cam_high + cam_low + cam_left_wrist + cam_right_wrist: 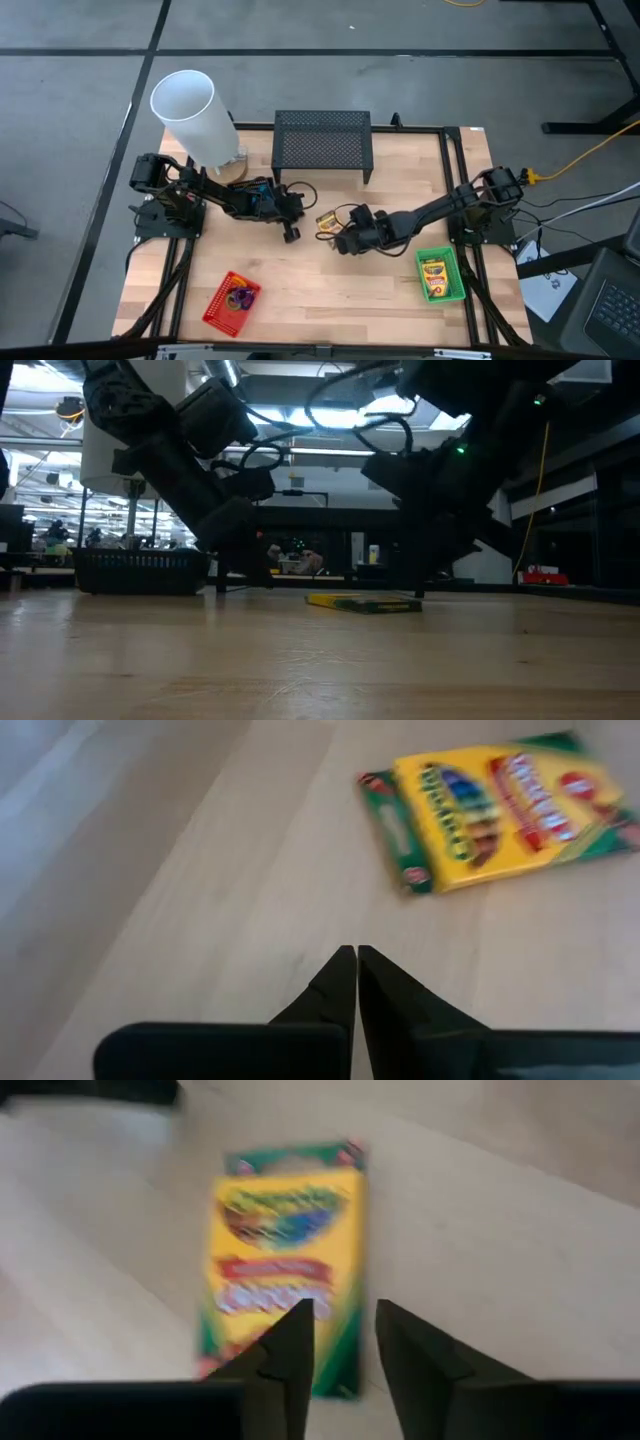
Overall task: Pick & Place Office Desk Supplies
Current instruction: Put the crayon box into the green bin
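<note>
- Crayon box (327, 222) is lying flat on the table (330, 290) at frame center, nothing gripping it.
- Right gripper (342, 1338) is hovering over its near end, fingers narrowly parted, empty.
- Left gripper (356, 970) is sitting left of it, fingers pressed together, empty.
- Second crayon box (433, 277) is resting in the green basket (455, 285), lower right.

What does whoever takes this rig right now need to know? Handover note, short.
Left gripper: shut, empty, near table centre.
Right gripper: fingers apart, empty, over the loose crayon box lying flat mid-table.
Done: one crayon box in the green basket; purple and orange loops in the red basket.
Left: get the loose crayon box into a basket. Scissors not in view; black basket at the back left.
</note>
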Tool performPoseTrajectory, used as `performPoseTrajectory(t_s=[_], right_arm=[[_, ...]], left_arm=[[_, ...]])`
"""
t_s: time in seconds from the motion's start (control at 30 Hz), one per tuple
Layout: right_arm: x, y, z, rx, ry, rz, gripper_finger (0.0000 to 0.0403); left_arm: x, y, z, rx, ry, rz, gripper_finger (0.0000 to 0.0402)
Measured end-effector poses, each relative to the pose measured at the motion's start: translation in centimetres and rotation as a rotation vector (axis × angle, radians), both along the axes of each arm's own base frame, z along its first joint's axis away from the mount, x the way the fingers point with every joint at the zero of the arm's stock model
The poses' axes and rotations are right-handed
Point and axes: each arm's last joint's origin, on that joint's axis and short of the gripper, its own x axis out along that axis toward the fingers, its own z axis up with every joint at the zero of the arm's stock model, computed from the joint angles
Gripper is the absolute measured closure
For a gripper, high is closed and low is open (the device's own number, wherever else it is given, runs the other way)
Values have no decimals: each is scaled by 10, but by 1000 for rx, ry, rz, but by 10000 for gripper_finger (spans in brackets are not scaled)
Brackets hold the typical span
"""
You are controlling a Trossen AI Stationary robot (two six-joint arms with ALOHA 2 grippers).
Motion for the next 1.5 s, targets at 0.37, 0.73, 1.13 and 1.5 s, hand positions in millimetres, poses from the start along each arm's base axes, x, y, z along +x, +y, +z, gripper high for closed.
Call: performPoseTrajectory(t_s=[0.37, 0.73, 1.13, 1.5], right_arm=[[10, -13, 3, -17, -50, 10, 241], [10, -13, 2, 10, -36, 31, 243], [3, -13, -19, 81, -39, 48, 243], [9, -14, -32, 82, -39, 47, 254]], left_arm=[[13, -27, -1, -31, -133, -86, 393], [36, -32, -20, -35, -141, -90, 391], [49, -32, -30, -23, -134, -93, 389], [49, -27, -31, -21, -137, -80, 389]])
